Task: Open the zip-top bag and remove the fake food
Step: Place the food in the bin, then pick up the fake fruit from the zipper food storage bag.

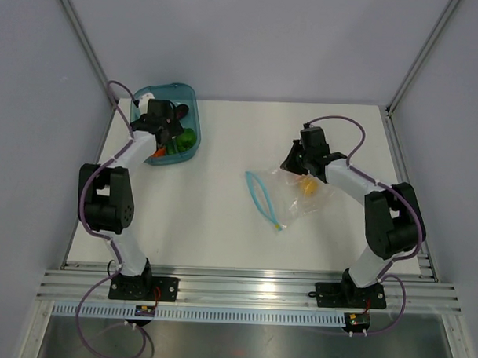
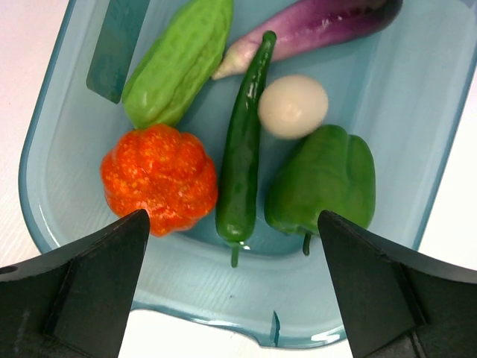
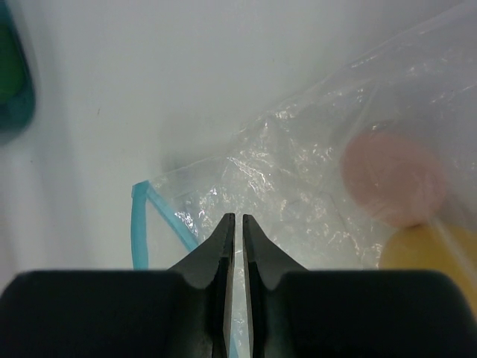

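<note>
**Bag half emptied:** The small clear, crinkly plastic zip-top bag (image 1: 301, 198) lies flat on the white table (image 1: 214, 225), right of centre in the overhead view. Its light blue zip strip (image 1: 260, 197) loops open toward the left. The right gripper (image 3: 238, 221) has its fingers pressed almost together, hovering empty above the bag. A yellow toy piece (image 3: 440, 253) and a pale pink disc (image 3: 393, 179) sit inside, at the right edge of the right wrist view.

The film looks light, limp and slippery, so the stiffer zip strip would likely give the surer hold.

At upper left of the overhead view, the left gripper (image 2: 232, 224) hangs over a teal translucent plastic tub (image 2: 417, 97), its fingers spread wide and empty. The tub holds an orange-red tomato (image 2: 158, 179), green pepper (image 2: 320, 183), white egg (image 2: 293, 106), purple eggplant (image 2: 313, 26) and green pod (image 2: 242, 164). It stands well apart from the bag, and only the right arm overhangs the bag.
</note>
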Action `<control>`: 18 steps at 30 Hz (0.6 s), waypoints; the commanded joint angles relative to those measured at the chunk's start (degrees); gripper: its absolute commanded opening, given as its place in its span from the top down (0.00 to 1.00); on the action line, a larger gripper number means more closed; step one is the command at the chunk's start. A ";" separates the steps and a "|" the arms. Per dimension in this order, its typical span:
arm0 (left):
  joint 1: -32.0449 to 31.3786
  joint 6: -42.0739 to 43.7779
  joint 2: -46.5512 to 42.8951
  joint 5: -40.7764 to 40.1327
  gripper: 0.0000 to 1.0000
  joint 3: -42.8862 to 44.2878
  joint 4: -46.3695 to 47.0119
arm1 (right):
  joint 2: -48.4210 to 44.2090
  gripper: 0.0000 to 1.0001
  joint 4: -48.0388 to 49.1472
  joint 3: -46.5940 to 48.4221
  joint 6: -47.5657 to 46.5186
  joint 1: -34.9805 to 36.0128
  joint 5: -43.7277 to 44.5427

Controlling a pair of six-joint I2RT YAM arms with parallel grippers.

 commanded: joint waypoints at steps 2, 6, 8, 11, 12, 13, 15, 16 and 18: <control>0.00 -0.03 -6.79 3.60 0.01 -2.97 4.18 | -3.19 0.86 0.91 -0.27 -0.17 -0.36 1.01; -0.17 -1.27 -10.30 6.41 0.01 -6.47 4.88 | -4.42 0.85 0.03 -0.36 -0.87 -0.36 2.94; -1.40 -1.98 -12.59 6.68 0.01 -8.85 4.88 | -5.38 0.84 -1.20 -0.45 -1.31 -0.28 4.78; -6.13 -1.63 -16.54 2.74 0.01 -11.58 6.01 | -7.75 0.83 -2.08 -0.97 -1.75 -0.36 8.47; -7.54 -1.62 -17.60 2.03 0.01 -12.72 6.80 | -8.54 0.82 -2.08 -1.41 -2.01 -0.28 9.18; -8.78 -1.97 -18.91 1.68 0.01 -15.43 7.51 | -9.25 0.82 -2.08 -2.11 -2.10 -0.36 9.97; -11.86 -3.55 -22.34 3.16 0.02 -18.95 11.37 | -11.01 0.80 -2.17 -2.82 -2.45 -0.45 12.52; -12.65 -4.52 -23.31 4.30 0.03 -22.36 12.95 | -11.45 0.80 -2.26 -3.26 -2.63 -0.36 13.23; -15.02 -6.63 -26.29 8.52 0.08 -26.42 18.31 | -12.33 0.79 -2.87 -3.61 -2.89 -0.63 14.90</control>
